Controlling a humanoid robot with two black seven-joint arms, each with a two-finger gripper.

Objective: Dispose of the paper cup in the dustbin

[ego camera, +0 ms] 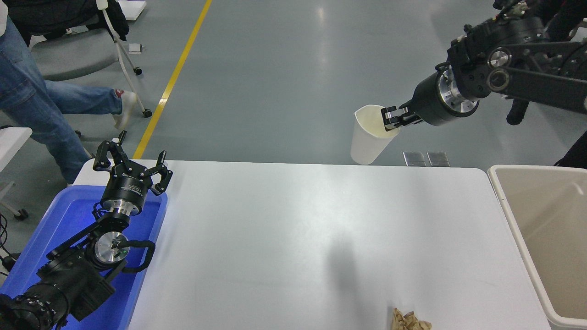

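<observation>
The white paper cup (pixel 367 140) hangs high above the table, upright, its cream inside showing. My right gripper (pixel 390 118) is shut on the cup's rim on its right side, with the arm reaching in from the upper right. The beige dustbin (pixel 509 206) stands at the table's right edge, below and to the right of the cup; it looks empty. My left gripper (pixel 132 166) is parked open at the lower left, above the blue tray.
A blue plastic tray (pixel 69 215) sits at the table's left end under the left arm. A crumpled brown paper wad (pixel 409 320) lies at the table's near edge. A person in jeans (pixel 27 96) walks at the far left; chairs stand behind.
</observation>
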